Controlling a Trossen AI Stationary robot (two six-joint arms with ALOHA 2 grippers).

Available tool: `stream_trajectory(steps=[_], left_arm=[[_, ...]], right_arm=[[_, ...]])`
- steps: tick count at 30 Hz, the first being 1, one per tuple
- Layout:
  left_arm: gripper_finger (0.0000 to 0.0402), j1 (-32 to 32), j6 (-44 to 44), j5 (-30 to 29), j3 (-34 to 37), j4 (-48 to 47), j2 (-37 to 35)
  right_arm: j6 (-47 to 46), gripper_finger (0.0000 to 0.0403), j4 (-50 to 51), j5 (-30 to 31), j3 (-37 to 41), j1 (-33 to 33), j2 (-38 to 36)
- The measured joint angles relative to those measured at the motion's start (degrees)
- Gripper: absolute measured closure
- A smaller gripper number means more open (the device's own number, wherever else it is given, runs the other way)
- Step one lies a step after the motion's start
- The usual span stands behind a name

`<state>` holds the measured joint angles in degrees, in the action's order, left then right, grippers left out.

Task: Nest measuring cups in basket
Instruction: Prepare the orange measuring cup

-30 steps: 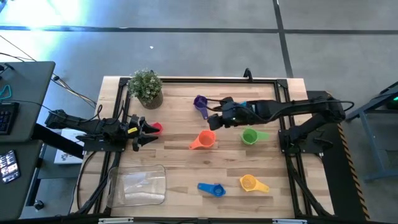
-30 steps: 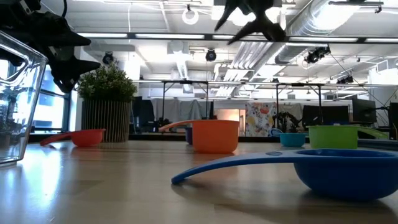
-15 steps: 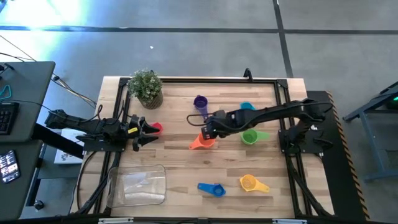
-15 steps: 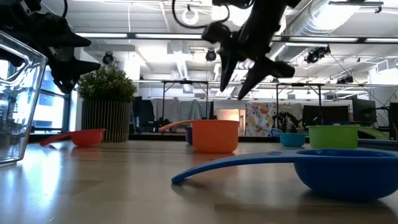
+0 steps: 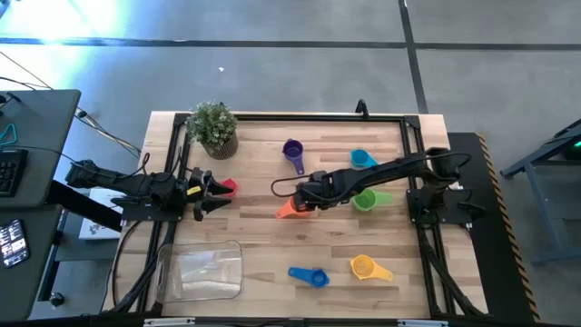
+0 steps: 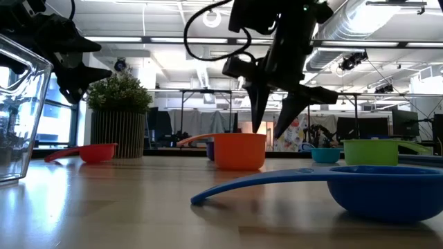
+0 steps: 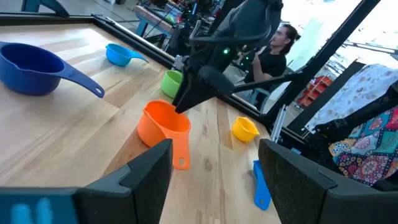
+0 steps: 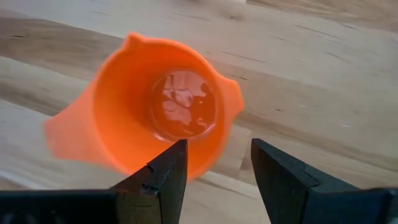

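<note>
I have swung the right gripper [image 5: 304,193] from the purple cup [image 5: 292,150] down over the orange cup [image 5: 298,205], table centre; jaws open, empty. Left gripper [image 5: 211,188] waits open at nine o'clock. Grasp pending.

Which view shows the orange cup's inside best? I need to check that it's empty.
The right wrist view: it looks straight into the orange cup, showing a bare, glossy bottom. The high view has the right gripper covering it; the low view shows only its outside, the left wrist view only part of its inside wall.
</note>
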<state>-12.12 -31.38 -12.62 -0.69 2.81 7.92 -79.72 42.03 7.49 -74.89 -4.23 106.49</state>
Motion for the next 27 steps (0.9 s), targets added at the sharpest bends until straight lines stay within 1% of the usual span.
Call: stream_trajectory(steps=[10, 13, 16, 24, 25, 27], left_arm=[[0.0174, 0.0, 0.0, 0.0, 0.0, 0.0, 0.0], [0.0174, 0.0, 0.1, 0.0, 0.0, -0.2, 0.0], [0.0174, 0.0, 0.0, 0.0, 0.0, -0.3, 0.0], [0.0174, 0.0, 0.0, 0.0, 0.0, -0.3, 0.0], [0.0174, 0.0, 0.0, 0.0, 0.0, -0.3, 0.0], [0.0174, 0.0, 0.0, 0.0, 0.0, -0.3, 0.0]], right_arm=[[0.1, 0.0234, 1.0, 0.0, 0.0, 0.2, 2.0], [0.2, 0.0245, 1.0, -0.4, 0.0, 0.6, 2.0], [0.5, 0.0275, 1.0, -1.0, 0.0, 0.9, 2.1], [2.9, 0.0381, 1.0, -2.0, 0.0, 0.9, 2.1], [3.6, 0.0391, 1.0, -2.0, 0.0, 0.9, 2.1], [5.2, 0.0397, 1.0, -2.0, 0.0, 0.9, 2.1]])
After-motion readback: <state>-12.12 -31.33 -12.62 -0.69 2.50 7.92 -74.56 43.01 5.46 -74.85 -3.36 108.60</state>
